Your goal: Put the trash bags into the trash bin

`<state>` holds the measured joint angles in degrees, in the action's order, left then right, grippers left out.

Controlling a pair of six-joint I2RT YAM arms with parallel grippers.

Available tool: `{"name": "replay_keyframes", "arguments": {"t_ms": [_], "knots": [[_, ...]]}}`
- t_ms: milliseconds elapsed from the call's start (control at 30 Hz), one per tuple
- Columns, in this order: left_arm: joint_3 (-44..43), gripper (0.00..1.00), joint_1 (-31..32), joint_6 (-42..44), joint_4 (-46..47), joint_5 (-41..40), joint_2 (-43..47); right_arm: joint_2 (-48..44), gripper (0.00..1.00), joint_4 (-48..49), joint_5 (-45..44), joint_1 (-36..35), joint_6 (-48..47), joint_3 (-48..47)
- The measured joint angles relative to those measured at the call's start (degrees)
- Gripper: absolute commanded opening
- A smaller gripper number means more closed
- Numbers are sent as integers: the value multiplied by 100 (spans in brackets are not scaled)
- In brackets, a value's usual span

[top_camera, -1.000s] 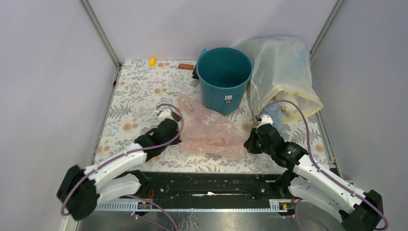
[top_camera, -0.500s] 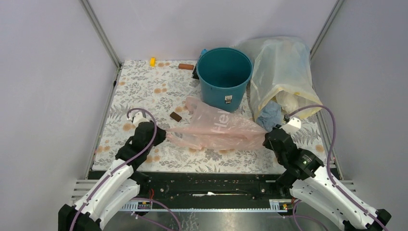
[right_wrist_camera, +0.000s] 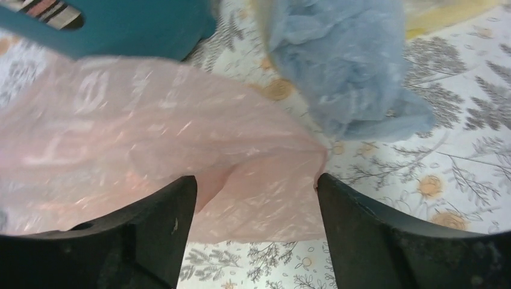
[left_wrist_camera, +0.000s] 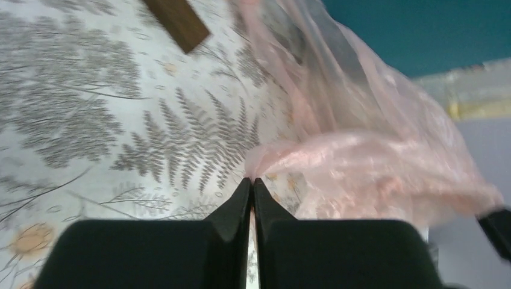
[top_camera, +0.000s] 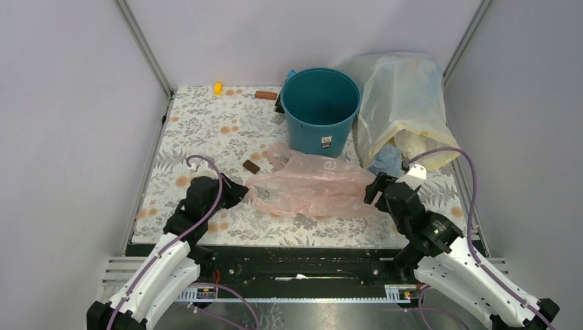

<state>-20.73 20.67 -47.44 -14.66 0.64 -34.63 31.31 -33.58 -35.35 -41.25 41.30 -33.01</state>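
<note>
Now your left claw (left_wrist_camera: pixel 251 180) pinches the pink bag (left_wrist_camera: pixel 373 162) while your right claw (right_wrist_camera: pixel 254 180) gapes around it, ready to grab.

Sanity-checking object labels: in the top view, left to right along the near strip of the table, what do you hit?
left gripper → pink trash bag → right gripper

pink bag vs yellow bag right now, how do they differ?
Pose: the pink bag lies low in front of the trash bin; the yellow bag stands bulging at its right. Size: the yellow bag is larger. Grip: the left gripper pinches the pink bag; nothing holds the yellow bag. Both are translucent and outside the bin.
</note>
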Motion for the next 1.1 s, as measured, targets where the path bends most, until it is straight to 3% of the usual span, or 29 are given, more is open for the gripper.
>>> {"name": "replay_keyframes", "arguments": {"t_ms": [200, 333, 667, 1100], "knots": [[63, 0, 2, 70, 671, 1478, -212, 249, 93, 413, 1119, 0, -710, -79], [-22, 0, 2, 63, 741, 1971, -122, 638, 100, 404, 1340, 0, -833, -413], [-763, 0, 2, 98, 256, 1926, 343, 748, 100, -68, 756, 0, -236, -765], [-909, 0, 2, 216, -273, 1714, 304, 748, 95, 282, 1810, 0, -870, -531]]}}
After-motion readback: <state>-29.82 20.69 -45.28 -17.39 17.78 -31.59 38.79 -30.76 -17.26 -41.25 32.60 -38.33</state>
